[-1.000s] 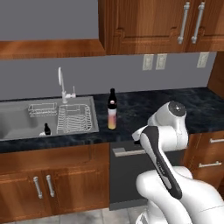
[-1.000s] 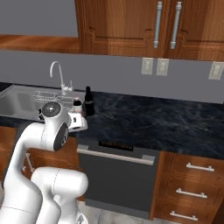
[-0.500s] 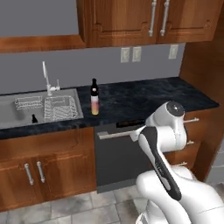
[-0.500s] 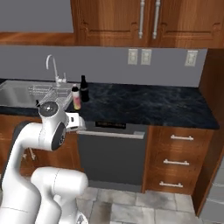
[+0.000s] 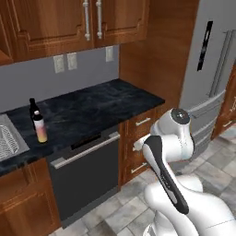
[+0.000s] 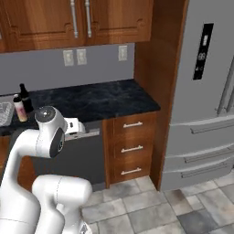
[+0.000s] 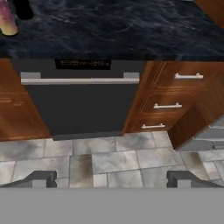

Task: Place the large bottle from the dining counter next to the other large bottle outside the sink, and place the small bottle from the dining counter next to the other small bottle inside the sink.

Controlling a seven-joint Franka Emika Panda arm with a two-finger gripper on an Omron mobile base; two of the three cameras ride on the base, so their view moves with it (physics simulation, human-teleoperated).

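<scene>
Large bottle: From my remote station I see a dark bottle [image 5: 32,107] upright on the black counter [image 5: 92,108], close to the grey backsplash, right of the sink.
Second bottle: A paler bottle with a pink-orange lower half [image 5: 40,128] stands just in front of the dark one, nearly touching it. In the right base view the pair appears at the far left, the pale one [image 6: 19,109] beside the dark one [image 6: 25,98].
Sink: Only a corner of its wire rack [image 5: 8,143] reaches my left base view, at the left edge, near the two bottles.
Gripper: The gripper [image 7: 111,178] points down toward the tiled floor [image 7: 109,159], both fingertips [image 7: 41,178] spread wide apart with nothing between them.
Arm: The white arm [image 5: 168,147] is folded in front of the drawers, well apart from the bottles.
Surroundings: A dark dishwasher [image 7: 81,103] sits under the counter, three wooden drawers [image 6: 131,148] to its right, then a steel refrigerator [image 6: 203,91]. Wooden cabinets [image 6: 75,20] hang above.
</scene>
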